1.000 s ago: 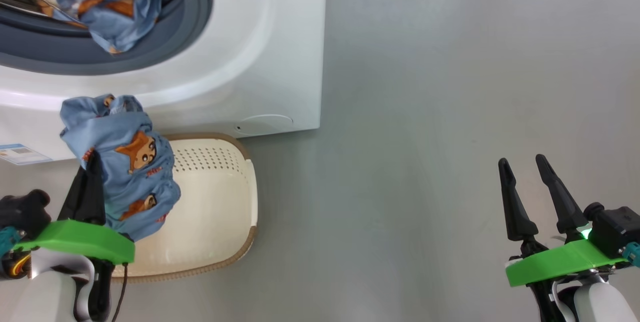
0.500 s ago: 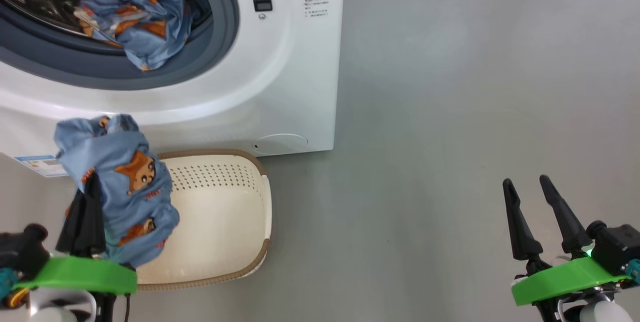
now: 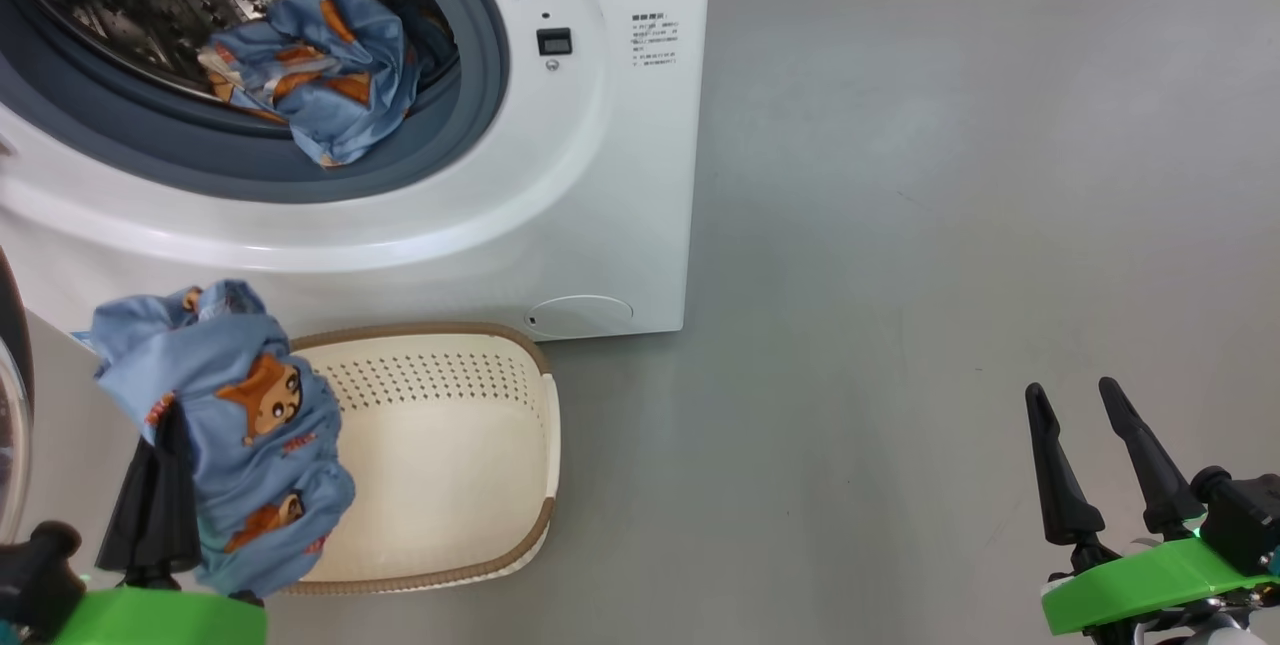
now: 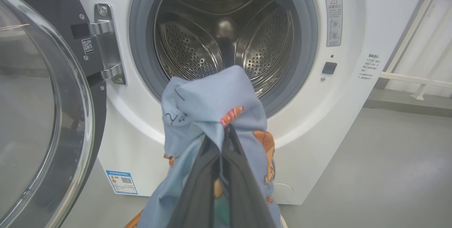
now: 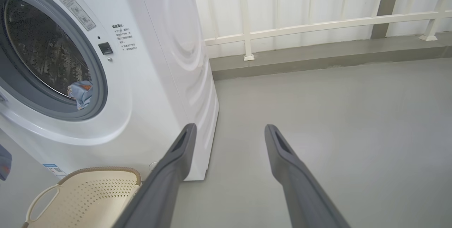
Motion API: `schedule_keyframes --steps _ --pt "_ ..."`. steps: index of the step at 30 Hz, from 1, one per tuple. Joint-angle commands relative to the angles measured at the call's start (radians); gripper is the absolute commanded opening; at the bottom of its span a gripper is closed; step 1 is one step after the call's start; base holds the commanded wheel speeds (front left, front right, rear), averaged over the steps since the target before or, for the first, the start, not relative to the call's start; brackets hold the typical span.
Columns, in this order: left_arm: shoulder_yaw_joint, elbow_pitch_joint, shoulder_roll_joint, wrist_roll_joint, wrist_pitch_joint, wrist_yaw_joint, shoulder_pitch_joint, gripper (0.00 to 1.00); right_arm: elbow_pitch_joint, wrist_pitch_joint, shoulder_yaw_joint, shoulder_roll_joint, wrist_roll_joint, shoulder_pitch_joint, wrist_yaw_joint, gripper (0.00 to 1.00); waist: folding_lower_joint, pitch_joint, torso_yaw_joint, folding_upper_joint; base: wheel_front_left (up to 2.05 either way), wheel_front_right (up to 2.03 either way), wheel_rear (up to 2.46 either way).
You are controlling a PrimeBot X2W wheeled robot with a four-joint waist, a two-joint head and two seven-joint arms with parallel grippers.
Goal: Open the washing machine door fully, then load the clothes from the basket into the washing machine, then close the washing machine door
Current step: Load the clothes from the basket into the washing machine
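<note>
White front-loading washing machine [image 3: 600, 175] far left, its round black-rimmed glass door [image 4: 42, 115] open. One cream plastic basket [image 3: 450, 445] before it. Two light-blue cartoon-print garments [image 3: 320, 85]: one in the drum, the second garment [image 3: 240, 435] clamped in the forward-pointing left hand [image 4: 225, 130]; right hand [image 3: 1072, 388] near right, fingers apart

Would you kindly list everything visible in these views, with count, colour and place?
washing machine: one, white, upper left of head view.
washing machine door: one, black rim, clear glass, swung open at left.
clothes: two, light blue; one at the drum mouth, one in the left gripper.
basket: one, cream, on floor before machine.
railing: one, white, behind machine.
left gripper: one, dark, shut on clothes.
right gripper: one, dark, open, lower right.
</note>
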Motion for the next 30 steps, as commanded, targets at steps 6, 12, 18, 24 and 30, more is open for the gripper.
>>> schedule_keyframes --steps 6,12,18,24,30 --pt "0.059 -0.069 0.004 0.024 -0.006 -0.002 0.025 0.00 -0.031 -0.005 0.018 -0.019 0.018 0.013 0.004 1.00 0.0000 -0.004 0.002 0.0000 0.00 0.00 0.00" --pt "0.065 -0.084 -0.005 0.022 -0.006 -0.002 0.032 0.00 -0.033 -0.005 0.019 -0.017 0.015 0.015 0.004 1.00 0.0000 0.001 0.005 0.0000 0.00 0.00 0.00" --pt "0.068 -0.091 -0.009 0.017 -0.006 -0.002 0.028 0.00 -0.035 -0.005 0.019 -0.016 0.014 0.009 0.004 1.00 0.0000 0.012 0.005 0.0000 0.00 0.00 0.00" --pt "0.072 -0.094 -0.011 0.011 -0.006 -0.002 0.021 0.00 -0.037 -0.005 0.021 -0.011 0.013 -0.001 0.004 1.00 0.0000 0.030 0.005 0.0000 0.00 0.00 0.00" --pt "0.076 -0.096 -0.011 0.010 -0.006 -0.002 0.015 0.00 -0.037 -0.005 0.022 -0.008 0.013 -0.008 0.004 1.00 0.0000 0.044 0.005 0.0000 0.00 0.00 0.00"
